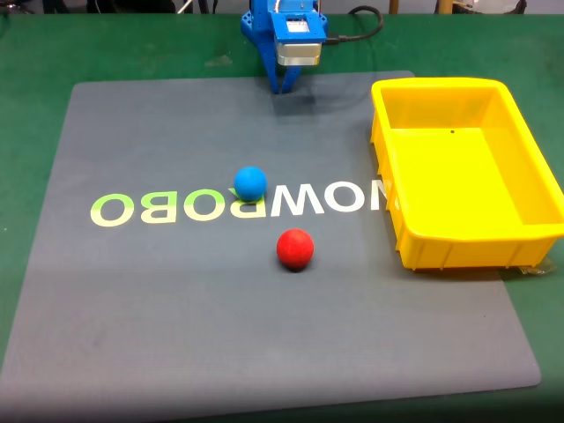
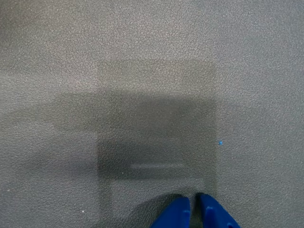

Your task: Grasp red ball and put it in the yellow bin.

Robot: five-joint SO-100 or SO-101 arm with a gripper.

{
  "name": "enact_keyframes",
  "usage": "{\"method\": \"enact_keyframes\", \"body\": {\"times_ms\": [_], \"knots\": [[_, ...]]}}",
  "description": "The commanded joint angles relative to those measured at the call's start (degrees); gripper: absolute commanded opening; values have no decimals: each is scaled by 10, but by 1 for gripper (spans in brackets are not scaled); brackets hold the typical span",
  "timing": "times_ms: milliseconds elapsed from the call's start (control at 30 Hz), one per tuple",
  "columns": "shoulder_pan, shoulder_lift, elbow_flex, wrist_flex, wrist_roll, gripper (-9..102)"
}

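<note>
The red ball point(image 1: 295, 248) lies on the grey mat point(image 1: 176, 335), in front of the lettering near the middle in the fixed view. The yellow bin point(image 1: 538, 238) stands on the mat's right side, open and with nothing inside. My blue gripper point(image 1: 284, 86) hangs folded at the mat's far edge, pointing down, far from the ball. In the wrist view its two blue fingertips point(image 2: 178, 213) sit close together at the bottom edge over bare grey mat point(image 2: 142, 71), so my gripper point(image 2: 194, 211) is shut and holds nothing.
A blue ball point(image 1: 250, 182) rests on the mat just behind and left of the red one. Pale lettering point(image 1: 238, 204) runs across the mat. Green table surface point(image 1: 35, 106) surrounds the mat, and a black cable point(image 1: 361, 31) trails from the arm's base.
</note>
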Motion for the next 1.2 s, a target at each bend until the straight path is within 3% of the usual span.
{"method": "enact_keyframes", "body": {"times_ms": [0, 400, 500, 667, 900, 1167], "knots": [[-9, 8, 18, 7, 9, 0], [-9, 8, 18, 7, 6, 0], [5, 7, 18, -1, -11, 10], [62, 6, 15, -91, -38, 29], [65, 2, -39, -141, -62, 33], [30, -350, -244, -346, -38, 32]]}}
